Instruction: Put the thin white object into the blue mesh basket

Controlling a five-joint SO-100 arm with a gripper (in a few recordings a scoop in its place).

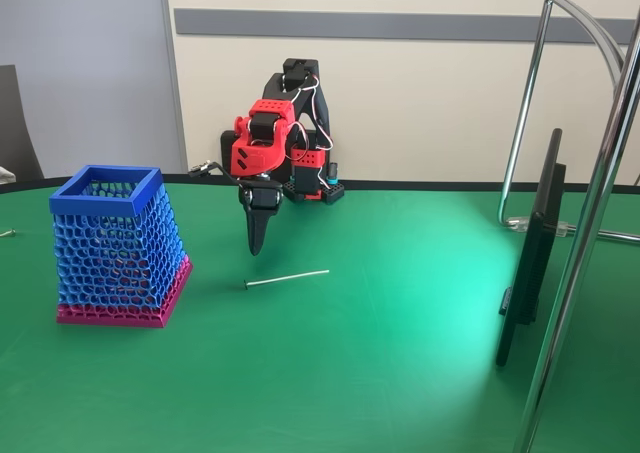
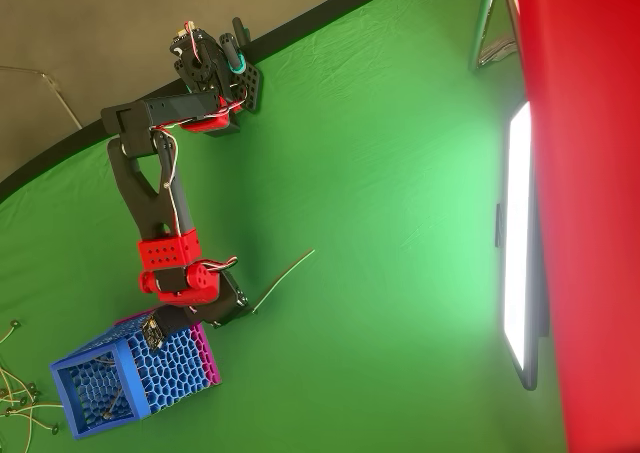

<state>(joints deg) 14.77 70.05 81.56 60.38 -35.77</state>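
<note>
Basket: blue mesh basket (image 1: 118, 248) on green surface (image 1: 380, 353).
Stick: thin white object (image 1: 288, 278) flat, just below tool.
Tool (image 1: 258, 241): slightly open, empty.

From overhead, the claw (image 2: 222, 308) is mostly hidden beneath the arm's red wrist, so its opening cannot be read. The thin white object's (image 1: 288, 277) head is small but visible.

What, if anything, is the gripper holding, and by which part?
Nothing. The gripper hangs above the table, apart from the thin white object lying flat there.
</note>
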